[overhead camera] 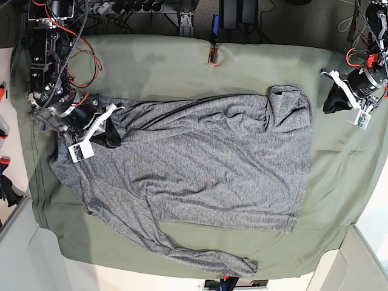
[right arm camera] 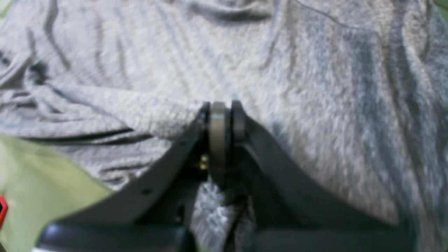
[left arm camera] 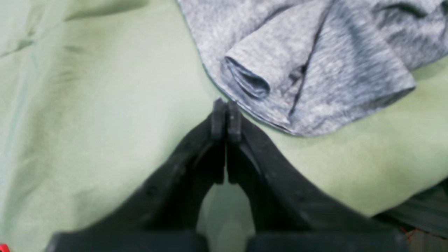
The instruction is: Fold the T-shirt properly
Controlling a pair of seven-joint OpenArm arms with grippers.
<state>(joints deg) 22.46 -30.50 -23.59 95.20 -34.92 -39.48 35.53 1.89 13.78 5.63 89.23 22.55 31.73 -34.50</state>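
The heather-grey T-shirt [overhead camera: 206, 157] lies spread on the olive-green table cloth [overhead camera: 163, 66]. One long sleeve [overhead camera: 200, 254] trails along the front edge and the other is folded over at the far right corner [overhead camera: 291, 100]. My right gripper [overhead camera: 112, 136] hovers over the shirt's left end. In the right wrist view it [right arm camera: 222, 105] is shut, with nothing held between its fingers. My left gripper [overhead camera: 332, 100] hovers off the shirt above the cloth. In the left wrist view it [left arm camera: 226, 105] is shut and holds nothing, its tips just short of the T-shirt's [left arm camera: 315, 70] hem.
A small red-and-blue tool [overhead camera: 212, 54] lies at the cloth's back edge. Red and black cables [overhead camera: 66, 36] hang around the arm base at the back left. The cloth [left arm camera: 105, 122] ends at the table edge near the front right [overhead camera: 357, 224].
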